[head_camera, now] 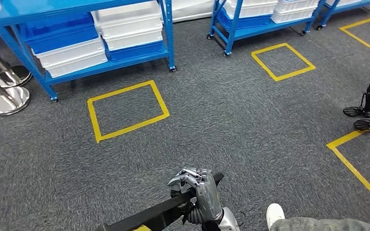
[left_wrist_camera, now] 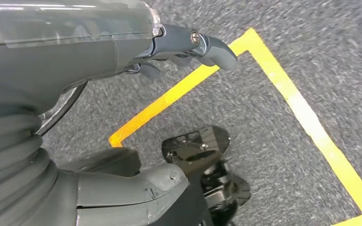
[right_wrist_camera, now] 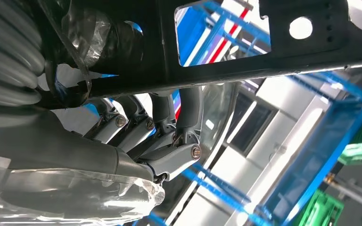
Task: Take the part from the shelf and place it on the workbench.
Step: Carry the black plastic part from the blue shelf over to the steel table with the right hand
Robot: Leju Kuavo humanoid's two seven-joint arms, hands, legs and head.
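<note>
I see the right hand [head_camera: 200, 192] gripping the black part [head_camera: 149, 216], long axis running toward 8 o'clock. Left hand [left_wrist_camera: 188, 44] hangs empty, fingers apart. No workbench visible; blue shelf [head_camera: 84, 38] at 11 o'clock.

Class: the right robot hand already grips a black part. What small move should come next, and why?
Probably keep walking or turning to find the workbench: the right robot hand grips the black part over grey carpet, and ahead stand blue shelves.

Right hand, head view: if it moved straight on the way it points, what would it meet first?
Judging roughly, the right hand, gripping the black part, points up-frame over bare grey carpet; the way looks free.
</note>
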